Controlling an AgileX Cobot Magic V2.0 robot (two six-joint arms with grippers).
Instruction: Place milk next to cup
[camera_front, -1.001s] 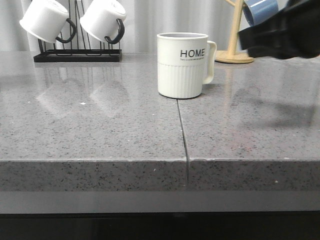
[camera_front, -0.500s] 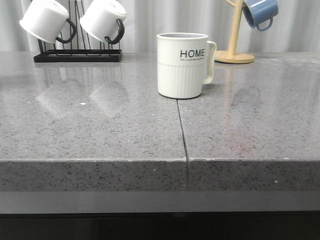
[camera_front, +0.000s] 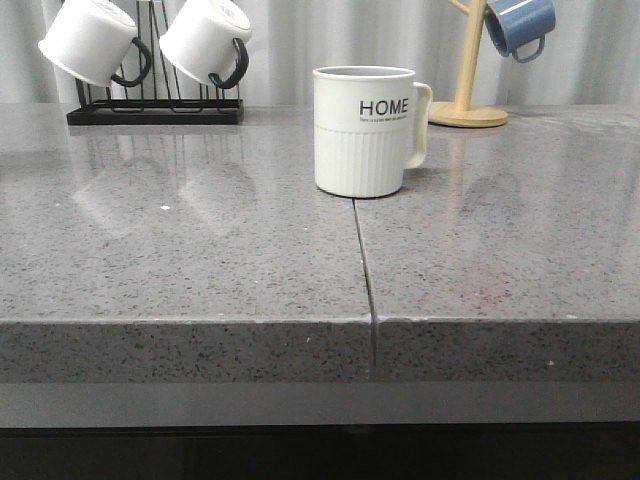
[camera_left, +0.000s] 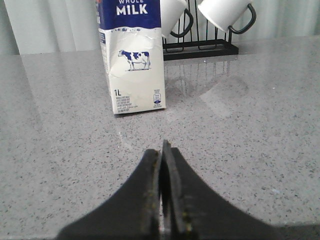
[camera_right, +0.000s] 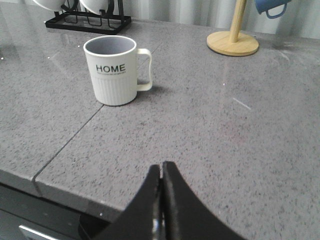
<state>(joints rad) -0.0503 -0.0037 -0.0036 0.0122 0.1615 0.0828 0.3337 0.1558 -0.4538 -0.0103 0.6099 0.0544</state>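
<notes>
The cup (camera_front: 364, 130), cream-white with a ribbed lower half and "HOME" lettering, stands at the middle of the grey countertop, handle to the right; it also shows in the right wrist view (camera_right: 114, 70). The milk (camera_left: 132, 56), a white carton with a dark blue top and a cow picture, stands upright on the counter in the left wrist view only. My left gripper (camera_left: 163, 146) is shut and empty, low over the counter, well short of the carton. My right gripper (camera_right: 162, 166) is shut and empty near the counter's front edge. Neither gripper shows in the front view.
A black rack (camera_front: 155, 112) with two white black-handled mugs (camera_front: 205, 40) stands at the back left. A wooden mug tree (camera_front: 468, 70) holding a blue mug (camera_front: 518, 25) stands at the back right. A seam (camera_front: 365, 270) runs across the counter to its front edge.
A dark arm that was at the upper right of the front view earlier has left that view. The cup has not moved.
</notes>
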